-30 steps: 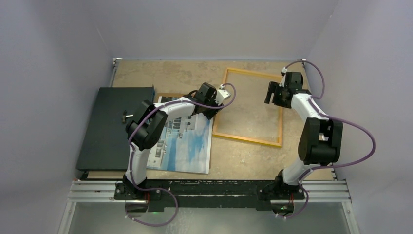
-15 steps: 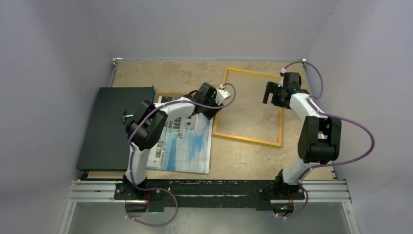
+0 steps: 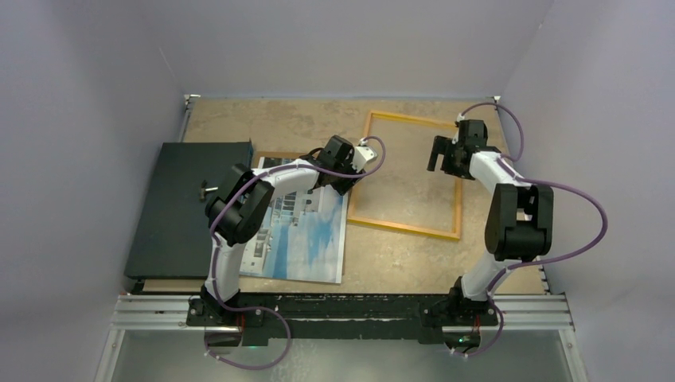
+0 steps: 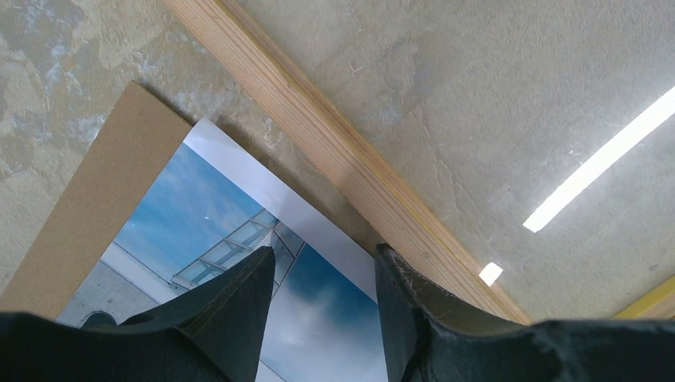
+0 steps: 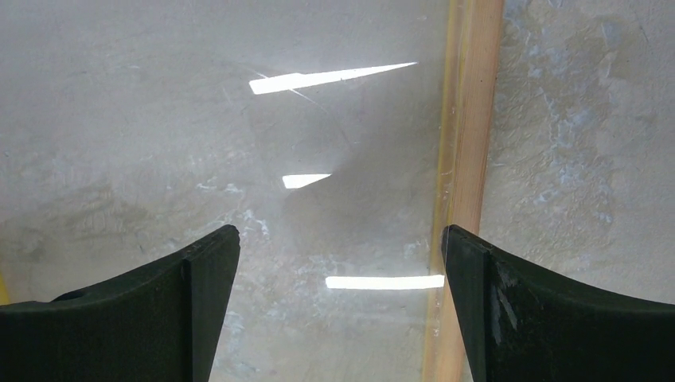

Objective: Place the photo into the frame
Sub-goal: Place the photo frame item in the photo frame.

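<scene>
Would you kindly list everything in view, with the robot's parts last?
table: one, mottled beige, beneath everything
frame: one, yellow-orange, flat, centre-right
black panel: one, black, far left
backing board: one, brown, between black panel and frame
photo: one, blue and white, on the backing board
left gripper: one, black, open over the photo's corner
right gripper: one, black, open above the frame's right rail

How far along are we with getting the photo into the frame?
Nothing done yet: the photo lies face up on the board, beside the frame, not in it. In hand: the left gripper sits open at the photo's corner; the right gripper hovers open over the frame's edge. Remaining: grip, carry, seat.
</scene>
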Robot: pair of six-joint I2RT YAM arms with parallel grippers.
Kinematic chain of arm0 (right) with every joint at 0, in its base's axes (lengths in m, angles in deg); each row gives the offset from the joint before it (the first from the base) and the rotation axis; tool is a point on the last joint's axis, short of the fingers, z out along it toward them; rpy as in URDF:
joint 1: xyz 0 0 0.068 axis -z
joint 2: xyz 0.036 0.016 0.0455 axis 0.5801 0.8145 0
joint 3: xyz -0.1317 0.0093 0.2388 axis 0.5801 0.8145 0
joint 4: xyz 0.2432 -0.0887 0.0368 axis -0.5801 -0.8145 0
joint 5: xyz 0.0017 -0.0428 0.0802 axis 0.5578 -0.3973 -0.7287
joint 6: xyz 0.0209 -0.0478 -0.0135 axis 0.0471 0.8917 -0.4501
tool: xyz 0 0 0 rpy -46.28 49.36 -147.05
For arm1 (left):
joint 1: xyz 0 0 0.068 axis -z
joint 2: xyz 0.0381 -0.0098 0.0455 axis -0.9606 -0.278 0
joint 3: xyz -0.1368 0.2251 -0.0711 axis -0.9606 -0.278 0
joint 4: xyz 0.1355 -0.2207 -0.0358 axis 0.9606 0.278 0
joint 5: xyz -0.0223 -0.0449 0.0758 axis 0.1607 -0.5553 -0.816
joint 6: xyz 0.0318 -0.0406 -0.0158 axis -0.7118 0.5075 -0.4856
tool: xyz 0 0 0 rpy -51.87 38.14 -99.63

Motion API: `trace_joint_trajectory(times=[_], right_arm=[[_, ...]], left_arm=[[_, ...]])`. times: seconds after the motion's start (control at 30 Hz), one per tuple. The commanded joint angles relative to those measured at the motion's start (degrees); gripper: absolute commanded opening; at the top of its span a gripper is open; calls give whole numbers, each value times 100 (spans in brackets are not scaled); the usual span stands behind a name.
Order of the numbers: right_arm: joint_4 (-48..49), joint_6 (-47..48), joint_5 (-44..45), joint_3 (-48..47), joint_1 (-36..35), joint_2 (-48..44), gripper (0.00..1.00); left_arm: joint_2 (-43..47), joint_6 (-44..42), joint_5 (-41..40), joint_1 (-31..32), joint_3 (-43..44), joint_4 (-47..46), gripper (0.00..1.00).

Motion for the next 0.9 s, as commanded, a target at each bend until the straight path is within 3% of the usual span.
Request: trace_joint_trajectory(times=[0.0, 0.87], right_arm=[[188, -185, 370, 2, -130, -58, 99], [590, -427, 949, 179, -245, -194, 99]], left_arm=[[279, -119, -8, -35, -54, -39, 48], [264, -122, -16, -93, -18, 25, 47]])
